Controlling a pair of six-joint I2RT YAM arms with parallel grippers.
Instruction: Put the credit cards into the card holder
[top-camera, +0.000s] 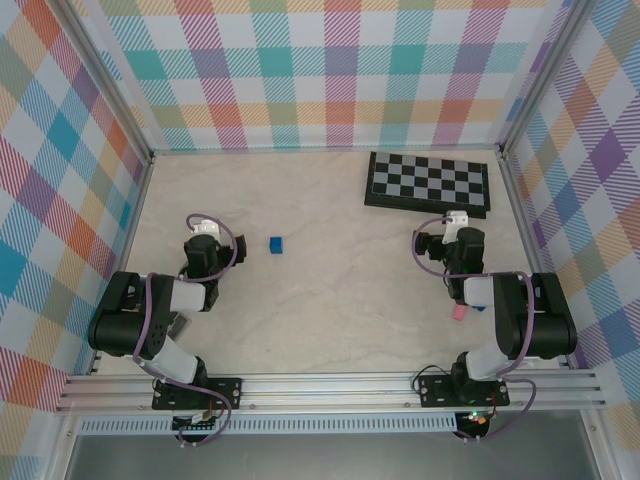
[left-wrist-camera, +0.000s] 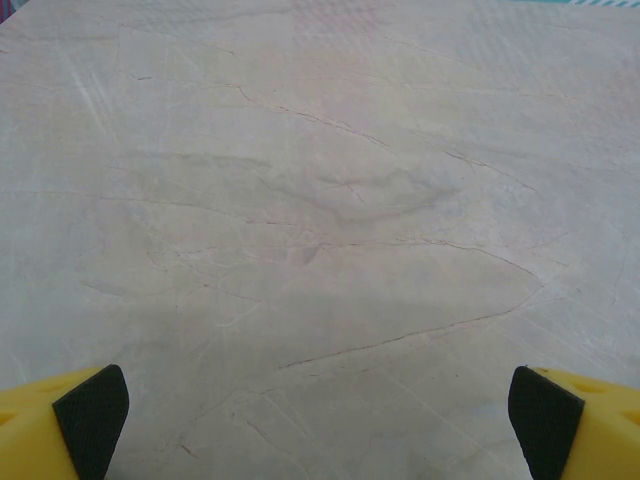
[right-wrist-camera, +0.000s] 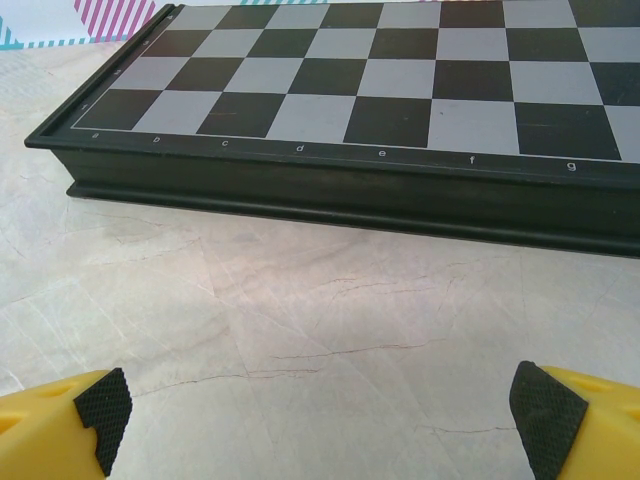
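Low left in the overhead view, what looked like the card holder (top-camera: 179, 326), grey and flat, lay half under the left arm. It sat behind the left end effector (left-wrist-camera: 318, 420), the nearer one, which was released and empty. A pink piece (top-camera: 458, 312) by the right arm was too small to name. The right end effector (right-wrist-camera: 320, 420) was likewise released and empty.

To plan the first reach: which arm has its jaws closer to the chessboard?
The right arm: its open jaws face the chessboard edge just ahead; the left arm points at bare table.

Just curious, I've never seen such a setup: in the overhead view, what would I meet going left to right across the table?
Left arm's end effector → small blue cube → black-and-grey chequered board.
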